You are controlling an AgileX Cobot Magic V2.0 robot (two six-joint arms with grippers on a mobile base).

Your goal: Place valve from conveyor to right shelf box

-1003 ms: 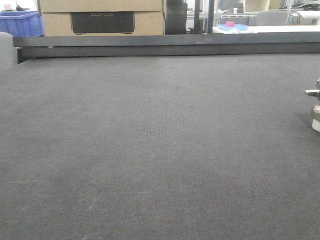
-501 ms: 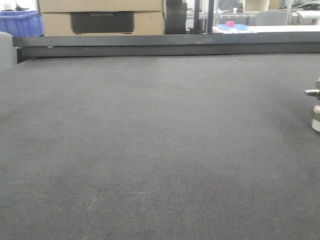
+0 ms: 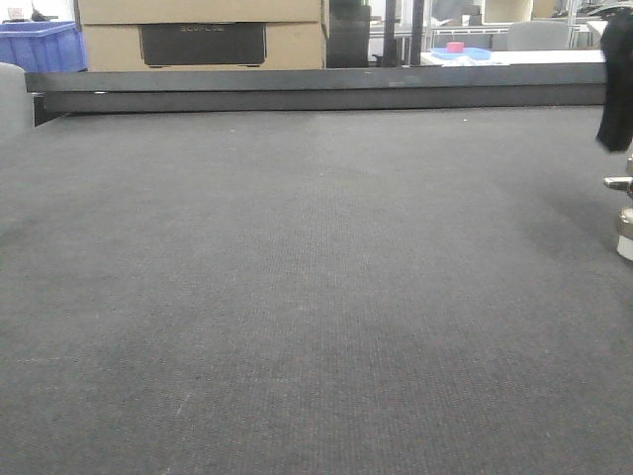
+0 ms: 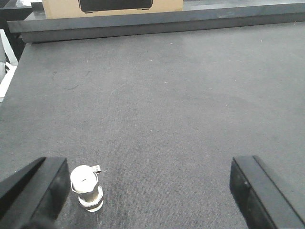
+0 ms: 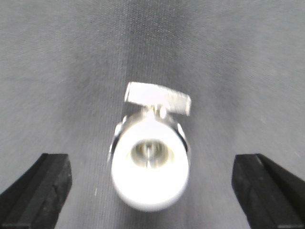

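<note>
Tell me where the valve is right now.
The valve stands on the conveyor at the far right edge of the front view. It sits just below the right gripper, centred between its open fingers.

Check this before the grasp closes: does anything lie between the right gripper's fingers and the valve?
Nothing but bare conveyor: the right wrist view shows open belt on both sides between the fingers and the valve.

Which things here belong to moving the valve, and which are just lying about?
Job: valve, conveyor, right gripper, open.
Lying about: cardboard box, blue bin, both behind the conveyor.
</note>
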